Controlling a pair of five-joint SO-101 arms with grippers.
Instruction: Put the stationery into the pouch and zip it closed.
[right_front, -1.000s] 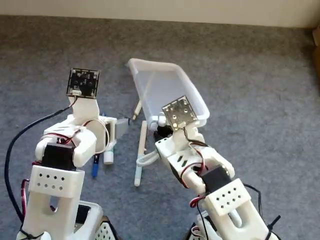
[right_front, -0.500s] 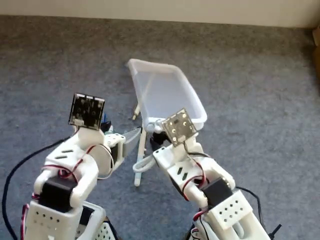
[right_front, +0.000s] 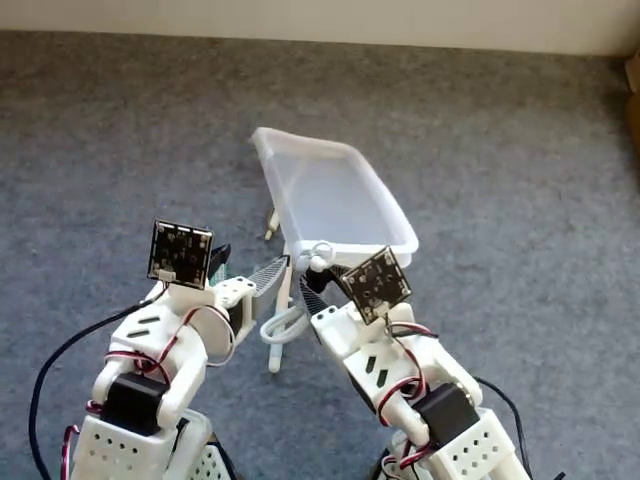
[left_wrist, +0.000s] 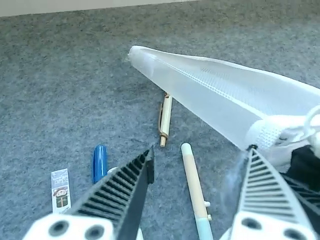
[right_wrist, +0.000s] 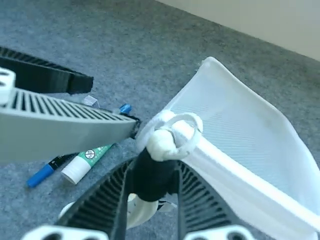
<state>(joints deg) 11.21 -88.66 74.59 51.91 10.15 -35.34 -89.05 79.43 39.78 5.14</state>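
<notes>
right gripper (right_wrist: 154, 172) clamps the pouch (right_wrist: 240, 135) corner, left gripper (left_wrist: 200, 152) hangs open over the white pen (left_wrist: 194, 182) at lower centre, so an off-centre pinch could roll it away.

White perforated arms (right_front: 160, 335), black servos (right_front: 135, 400), red-black wiring (right_front: 388, 385)

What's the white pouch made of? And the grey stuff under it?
The pouch looks like thin, frosty see-through plastic mesh: a fine woven grid shows on its side. The grey surface looks like short carpet, fuzzy and speckled.
</notes>
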